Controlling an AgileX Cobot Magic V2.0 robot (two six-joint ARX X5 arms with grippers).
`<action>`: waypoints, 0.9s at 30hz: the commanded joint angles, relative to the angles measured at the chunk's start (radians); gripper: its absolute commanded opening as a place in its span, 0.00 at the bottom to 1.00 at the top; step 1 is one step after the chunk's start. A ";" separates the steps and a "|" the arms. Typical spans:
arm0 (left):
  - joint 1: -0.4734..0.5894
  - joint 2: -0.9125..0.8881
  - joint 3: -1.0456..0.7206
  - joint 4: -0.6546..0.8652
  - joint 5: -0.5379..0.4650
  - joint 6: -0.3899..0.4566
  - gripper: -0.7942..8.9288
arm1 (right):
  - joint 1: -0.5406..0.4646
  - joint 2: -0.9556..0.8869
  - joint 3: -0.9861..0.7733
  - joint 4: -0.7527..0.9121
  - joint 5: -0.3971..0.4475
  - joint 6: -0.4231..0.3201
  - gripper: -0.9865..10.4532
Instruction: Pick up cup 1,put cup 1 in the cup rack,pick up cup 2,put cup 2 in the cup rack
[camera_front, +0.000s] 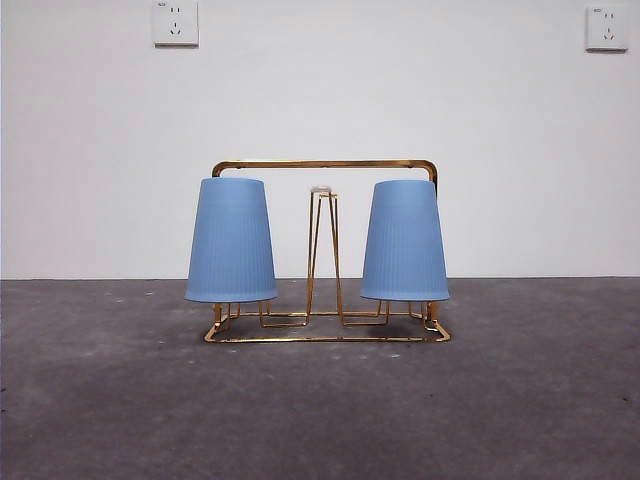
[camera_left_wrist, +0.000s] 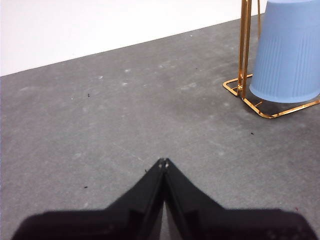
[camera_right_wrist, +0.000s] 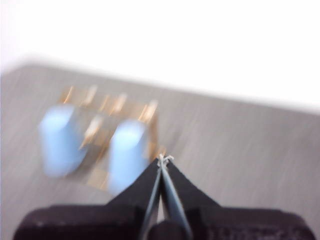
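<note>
The gold wire rack stood on the grey desk before a white wall, its arched handle spanning the top and one white-tipped prong bare in the middle. Two pale blue ribbed cups sat upside down on its prongs, cup 1 at one end and cup 2 at the other. The left gripper hung over bare desk away from the rack with jaws together, and the right gripper, its view blurred, also had jaws together.
</note>
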 joint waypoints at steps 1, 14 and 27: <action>0.004 0.000 -0.010 0.004 0.005 -0.006 0.08 | -0.109 -0.042 -0.105 0.130 -0.093 -0.043 0.09; 0.004 0.000 -0.010 0.004 0.005 -0.006 0.08 | -0.201 -0.337 -0.715 0.537 0.005 0.008 0.09; 0.004 0.000 -0.010 0.003 0.005 -0.006 0.08 | -0.199 -0.439 -0.985 0.591 0.071 0.135 0.09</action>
